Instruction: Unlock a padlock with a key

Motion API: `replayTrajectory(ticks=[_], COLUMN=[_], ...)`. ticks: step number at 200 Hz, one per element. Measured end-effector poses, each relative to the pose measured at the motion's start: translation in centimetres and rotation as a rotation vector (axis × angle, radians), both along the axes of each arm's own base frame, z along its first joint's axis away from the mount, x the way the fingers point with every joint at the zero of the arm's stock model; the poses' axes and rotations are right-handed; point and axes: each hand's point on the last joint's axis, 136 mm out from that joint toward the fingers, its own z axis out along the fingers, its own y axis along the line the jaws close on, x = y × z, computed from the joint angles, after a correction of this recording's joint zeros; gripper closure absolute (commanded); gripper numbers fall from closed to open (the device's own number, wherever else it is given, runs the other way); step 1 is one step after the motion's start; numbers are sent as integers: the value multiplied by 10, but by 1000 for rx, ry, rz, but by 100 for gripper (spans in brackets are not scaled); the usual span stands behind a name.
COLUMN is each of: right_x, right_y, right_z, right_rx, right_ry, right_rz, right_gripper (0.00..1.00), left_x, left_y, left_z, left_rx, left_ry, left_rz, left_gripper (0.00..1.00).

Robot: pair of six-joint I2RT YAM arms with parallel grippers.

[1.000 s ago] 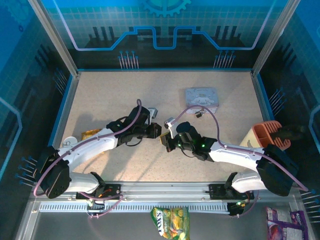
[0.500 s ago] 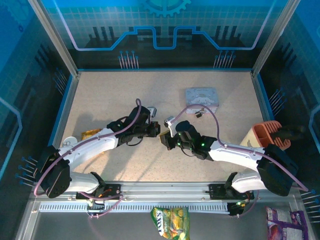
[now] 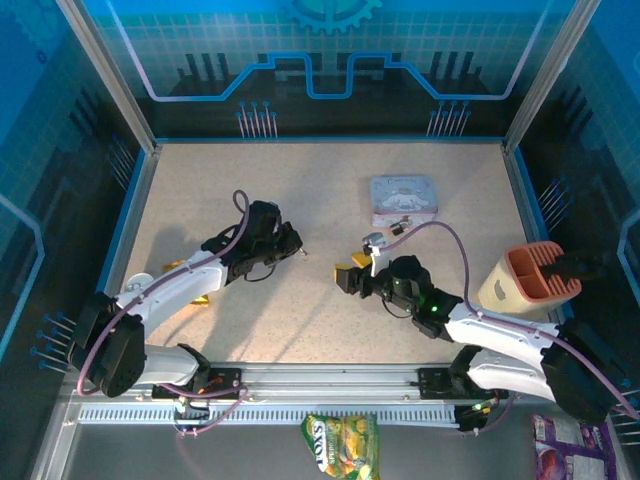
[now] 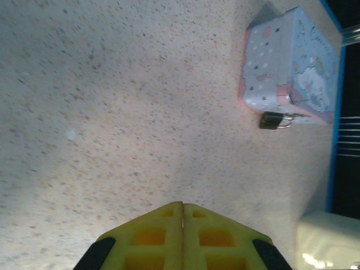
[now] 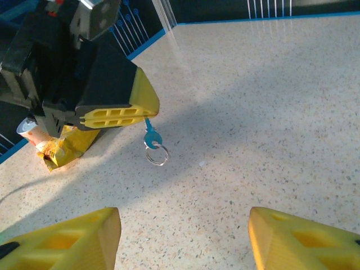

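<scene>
Here, key (image 5: 151,135) near-vertical, ring end down

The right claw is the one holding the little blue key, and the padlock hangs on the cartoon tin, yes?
Not quite: the left claw holds the key, shut on it, as the right wrist view shows. The right claw is open and empty. The padlock does hang on the tin.
</scene>
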Motion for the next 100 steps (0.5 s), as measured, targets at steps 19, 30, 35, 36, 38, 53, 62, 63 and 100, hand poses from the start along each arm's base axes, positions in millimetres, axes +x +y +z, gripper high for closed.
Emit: replayTrajectory(ticks=[19, 30, 35, 36, 38, 53, 62, 63, 100], right_x=[-6, -17, -23, -23, -26, -41, -44, -44, -29], right_y=[10, 21, 27, 27, 29, 42, 46, 47, 50], right_z=[8, 10, 9, 9, 8, 0, -5, -5, -9], right_rx=[-7, -30, -47, -49, -56, -124, -167, -170, -278], right_ry=[-105, -205, -246, -253, -269, -381, -441, -445, -616], right_rz=[46, 87, 111, 113, 124, 181, 195, 195, 120], right_gripper=[32, 31, 31, 31, 31, 32, 34, 34, 33], left_x=[-2, -4, -5, -5, -5, -11, -14, -14, -25], left_y=[-5, -7, -8, -9, -9, -14, -16, -16, -22], left_z=[-2, -3, -3, -4, -4, -4, -4, -4, 3], left_rx=[-61, -85, -91, -93, -95, -116, -126, -127, -159], left_ry=[32, 49, 51, 53, 55, 69, 75, 75, 80], left_rz=[29, 45, 47, 48, 49, 54, 56, 56, 58], left_gripper=[100, 100, 100, 100, 100, 100, 100, 100, 100])
